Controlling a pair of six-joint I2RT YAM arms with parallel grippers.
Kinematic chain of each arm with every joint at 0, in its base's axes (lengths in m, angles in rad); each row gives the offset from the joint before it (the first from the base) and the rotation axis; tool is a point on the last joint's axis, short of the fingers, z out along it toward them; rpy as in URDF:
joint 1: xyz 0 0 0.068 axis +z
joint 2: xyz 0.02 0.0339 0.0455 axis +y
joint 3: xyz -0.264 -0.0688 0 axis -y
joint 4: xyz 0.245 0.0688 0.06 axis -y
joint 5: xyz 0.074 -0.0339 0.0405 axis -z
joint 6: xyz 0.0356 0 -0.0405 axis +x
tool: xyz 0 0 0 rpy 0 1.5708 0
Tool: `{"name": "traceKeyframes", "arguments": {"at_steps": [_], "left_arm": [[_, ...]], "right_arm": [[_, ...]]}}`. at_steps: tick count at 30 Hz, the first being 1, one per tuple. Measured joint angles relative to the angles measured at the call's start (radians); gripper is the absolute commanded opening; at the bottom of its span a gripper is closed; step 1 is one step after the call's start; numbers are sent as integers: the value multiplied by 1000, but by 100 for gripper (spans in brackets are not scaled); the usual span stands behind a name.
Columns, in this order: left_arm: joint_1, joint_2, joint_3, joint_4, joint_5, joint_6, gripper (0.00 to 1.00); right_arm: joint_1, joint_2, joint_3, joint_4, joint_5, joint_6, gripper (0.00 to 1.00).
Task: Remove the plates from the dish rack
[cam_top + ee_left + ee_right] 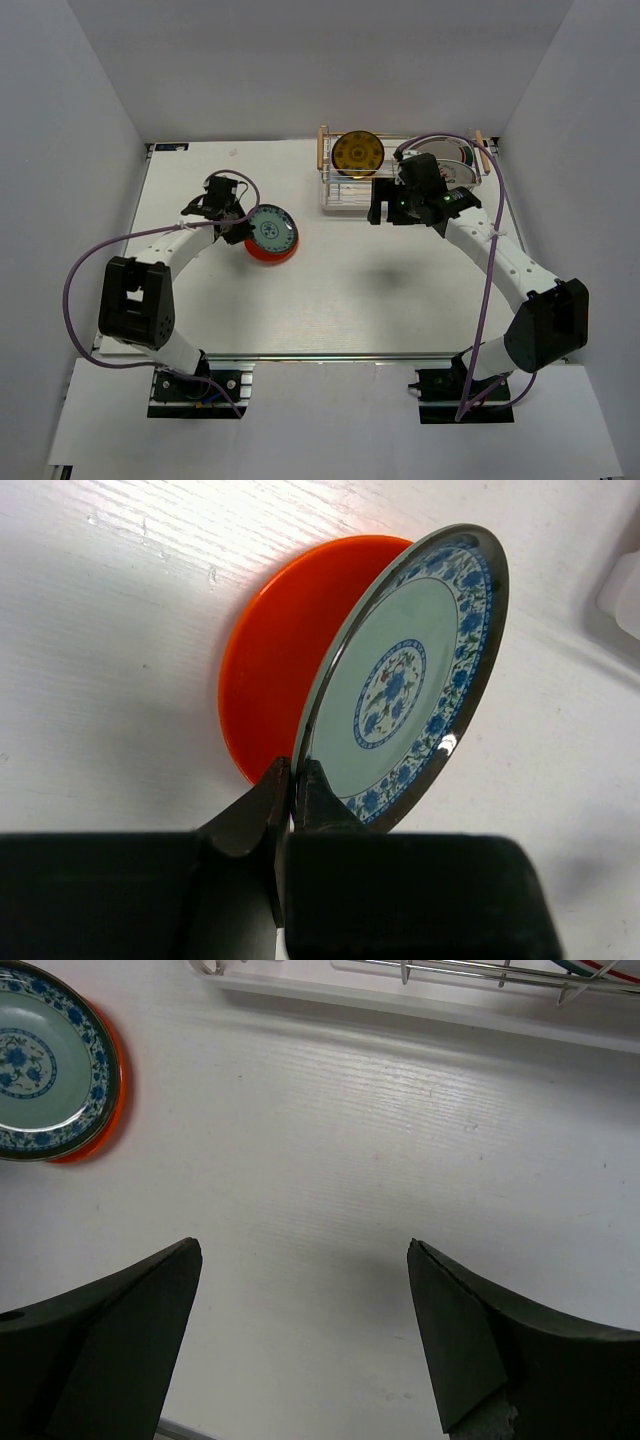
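The left tool (292, 780) is clamped narrow on the rim of a blue-patterned plate (410, 680). The plate tilts down from the tool's tip over an orange plate (270, 660), which lies flat on the tabletop (100, 680) just beyond the tool. The right tool (303, 1250) is spread wide and holds nothing, above bare tabletop. The dish rack (480, 975) is just ahead of it. In the rack, 1 yellow patterned plate (358, 152) stands upright beyond this tool, and larger white plates (458, 168) sit partly hidden behind its arm.
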Motion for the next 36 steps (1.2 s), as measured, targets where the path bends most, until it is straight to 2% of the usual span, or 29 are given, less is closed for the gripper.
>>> {"name": "traceKeyframes", "arguments": {"at_steps": [3, 5, 10, 15, 16, 18, 19, 22, 29, 33, 36], "left_arm": [[2, 24, 17, -12, -8, -2, 2], [4, 29, 19, -15, -12, -5, 14], [4, 29, 24, -28, -15, -7, 34], [4, 29, 24, -34, -15, -7, 43], [4, 30, 26, -36, -15, -5, 51], [4, 36, 31, -40, -13, 1, 60], [4, 44, 39, -45, -14, 4, 72], [4, 76, 67, -59, -14, 13, 98], [5, 86, 85, -92, -26, 16, 98], [4, 72, 129, -125, -47, 28, 98], [3, -6, 139, -123, -74, 48, 98]], "right_arm": [[0, 0, 0, -2, 5, -3, 89], [0, 0, 0, -2, 7, -7, 89], [0, 0, 0, -2, 12, -18, 89], [-4, 0, 0, -9, 21, -23, 89], [-4, 0, 0, -12, 23, -24, 89], [-5, 0, 0, -15, 25, -27, 89], [-5, 0, 0, -16, 27, -30, 89], [-5, 0, 0, -16, 35, -45, 89], [-6, 7, 23, 8, 48, -149, 89], [-6, 53, 135, 53, 79, -256, 89], [-7, 111, 228, 117, 124, -355, 89]]}}
